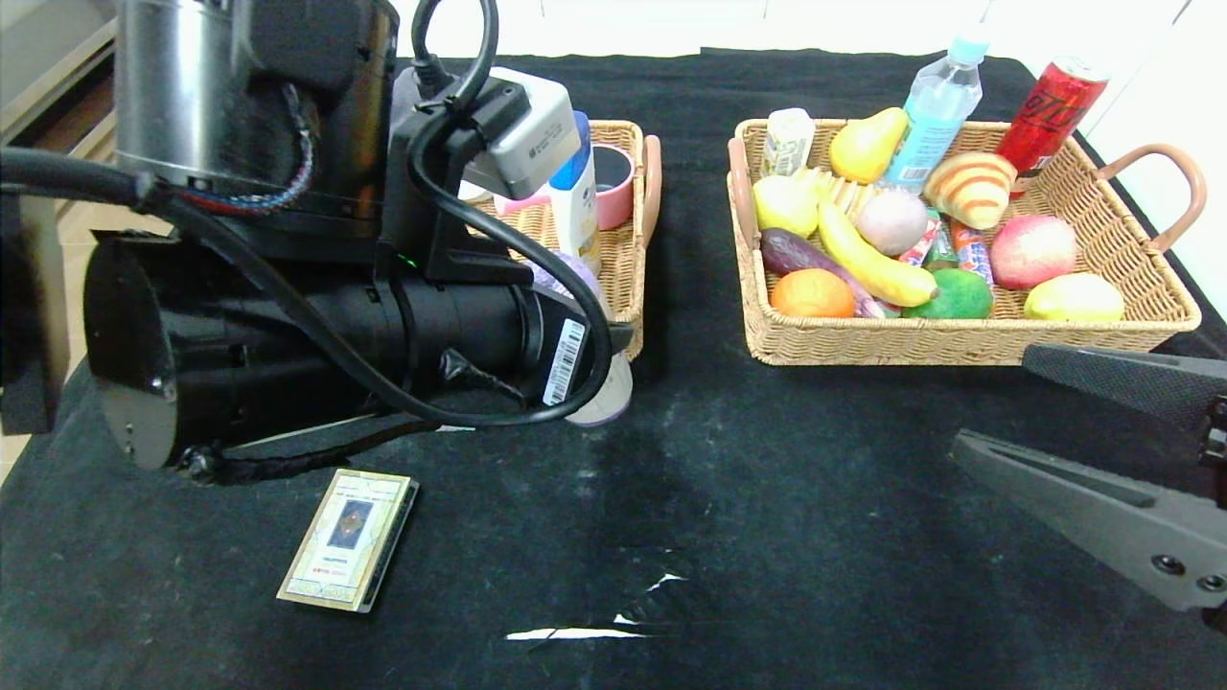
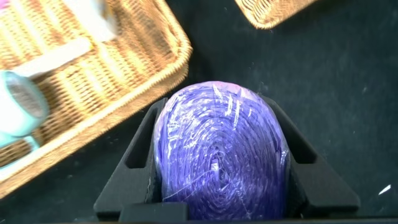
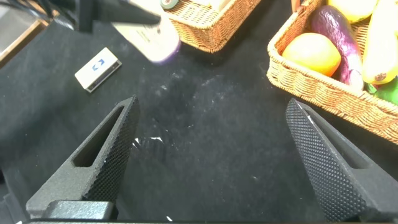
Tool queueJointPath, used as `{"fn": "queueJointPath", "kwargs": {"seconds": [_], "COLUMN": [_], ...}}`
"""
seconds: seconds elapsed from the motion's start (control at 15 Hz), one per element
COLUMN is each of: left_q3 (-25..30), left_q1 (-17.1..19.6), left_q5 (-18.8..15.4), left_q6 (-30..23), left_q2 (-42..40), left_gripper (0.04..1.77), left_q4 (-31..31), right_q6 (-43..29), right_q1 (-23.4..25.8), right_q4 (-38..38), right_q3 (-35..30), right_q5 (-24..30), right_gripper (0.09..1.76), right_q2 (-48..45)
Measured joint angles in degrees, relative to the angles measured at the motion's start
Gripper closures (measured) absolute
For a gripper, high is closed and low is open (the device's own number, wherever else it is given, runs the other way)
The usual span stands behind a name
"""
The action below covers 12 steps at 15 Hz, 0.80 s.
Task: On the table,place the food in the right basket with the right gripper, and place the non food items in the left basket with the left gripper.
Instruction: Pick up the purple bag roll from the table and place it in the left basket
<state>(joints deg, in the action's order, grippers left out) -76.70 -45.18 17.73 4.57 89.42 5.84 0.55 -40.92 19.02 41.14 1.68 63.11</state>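
Observation:
My left gripper (image 2: 216, 104) is shut on a purple roll of plastic bags (image 2: 217, 155) and holds it just off the front right corner of the left basket (image 2: 93, 81). In the head view the roll (image 1: 566, 278) peeks out beyond my left arm, next to the left basket (image 1: 625, 251). My right gripper (image 1: 997, 402) is open and empty above the bare cloth in front of the right basket (image 1: 959, 337); its jaws stand wide apart in the right wrist view (image 3: 212, 106). A flat gold-and-white card box (image 1: 350, 539) lies on the table at the front left.
The right basket holds a banana (image 1: 872, 259), orange (image 1: 812, 292), pear (image 1: 868, 144), eggplant, water bottle (image 1: 935, 120), red can (image 1: 1050, 110) and several other foods. The left basket holds a white bottle (image 1: 575, 196) and a pink cup (image 1: 613, 182). Black cloth covers the table.

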Motion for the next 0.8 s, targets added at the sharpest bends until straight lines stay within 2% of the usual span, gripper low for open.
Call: {"fn": "queueJointPath", "kwargs": {"seconds": [0.2,0.47,0.8], "left_q3": [-0.63,-2.6,-4.46], "left_q1": [1.83,6.46,12.36], "left_q5": [0.07,0.0,-0.94], "left_q6": [0.11,0.39,0.63], "left_q2": [-0.87,-0.67,2.45], "left_gripper": [0.87,0.87,0.87], "left_q4": [-0.09,-0.3,-10.76], "right_q6": [0.2,0.22,0.22], "right_q1": [0.0,0.0,-0.09], "right_q4": [0.02,0.0,0.0], "right_q3": [0.0,0.0,-0.07], "right_q5": [0.05,0.05,0.05], "right_gripper": [0.14,0.14,0.14], "right_q2": [0.0,-0.07,-0.07]}}
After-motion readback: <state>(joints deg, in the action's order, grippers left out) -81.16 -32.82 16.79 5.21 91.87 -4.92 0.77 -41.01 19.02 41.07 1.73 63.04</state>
